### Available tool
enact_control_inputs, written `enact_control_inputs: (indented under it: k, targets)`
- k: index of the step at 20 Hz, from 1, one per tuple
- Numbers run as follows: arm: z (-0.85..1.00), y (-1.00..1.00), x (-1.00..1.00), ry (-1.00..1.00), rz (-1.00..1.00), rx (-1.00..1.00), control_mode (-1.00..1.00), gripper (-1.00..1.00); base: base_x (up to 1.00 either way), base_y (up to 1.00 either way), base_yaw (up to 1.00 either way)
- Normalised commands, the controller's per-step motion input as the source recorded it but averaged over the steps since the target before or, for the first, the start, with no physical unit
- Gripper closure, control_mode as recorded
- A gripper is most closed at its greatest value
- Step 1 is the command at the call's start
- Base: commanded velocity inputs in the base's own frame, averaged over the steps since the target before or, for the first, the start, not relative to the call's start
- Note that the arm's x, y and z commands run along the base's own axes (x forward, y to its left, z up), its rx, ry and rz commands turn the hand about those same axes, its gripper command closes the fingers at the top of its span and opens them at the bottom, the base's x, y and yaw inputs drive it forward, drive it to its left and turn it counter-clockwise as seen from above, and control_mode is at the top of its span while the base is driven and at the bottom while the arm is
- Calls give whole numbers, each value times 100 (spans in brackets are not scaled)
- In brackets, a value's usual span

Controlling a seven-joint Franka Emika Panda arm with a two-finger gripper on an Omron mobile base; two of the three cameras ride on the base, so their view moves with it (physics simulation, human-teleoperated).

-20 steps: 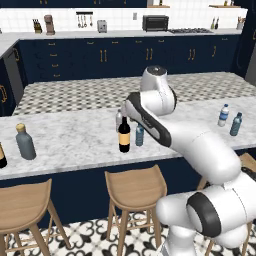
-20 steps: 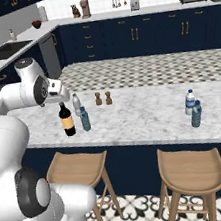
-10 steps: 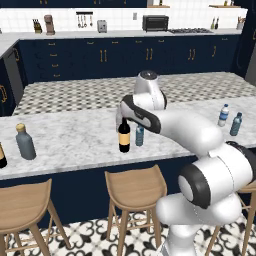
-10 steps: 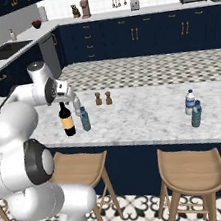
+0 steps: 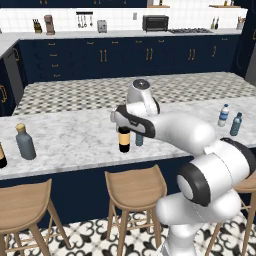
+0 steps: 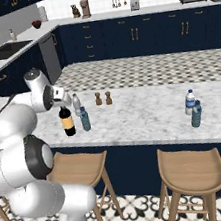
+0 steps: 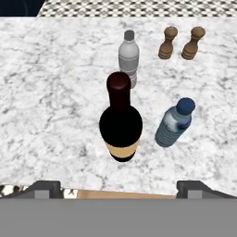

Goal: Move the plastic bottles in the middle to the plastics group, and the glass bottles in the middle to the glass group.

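- Wine bottle [image 7: 121, 121]: upright, long axis vertical, centred directly ahead of the gripper [image 7: 118, 186].
- Gripper: fingers spread wide, holding nothing.
- Teal bottle [image 7: 173, 122]: just right of it.

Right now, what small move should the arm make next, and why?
Probably lower toward the wine bottle. The open gripper hangs above and short of it, fingers wide apart, nothing held; the teal bottle stands close beside, so descend straight.

Flanking base cameras (hand camera downward)
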Motion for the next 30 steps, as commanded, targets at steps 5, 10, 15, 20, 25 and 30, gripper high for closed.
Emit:
enact_control_inputs:
  k: [5, 10, 15, 20, 25, 30]
  targets:
    - [-16, 0, 41, 0, 0, 0, -100, -100, 0, 0, 0]
    - [-4, 0, 19, 0, 0, 0, -100, -100, 0, 0, 0]
    - [-27, 0, 9, 2, 0, 0, -100, -100, 0, 0, 0]
    - [-24, 0, 5, 0, 0, 0, -100, -100, 0, 0, 0]
    - [-15, 0, 13, 0, 0, 0, -100, -100, 0, 0, 0]
    - [-6, 0, 28, 0, 0, 0, -100, -100, 0, 0, 0]
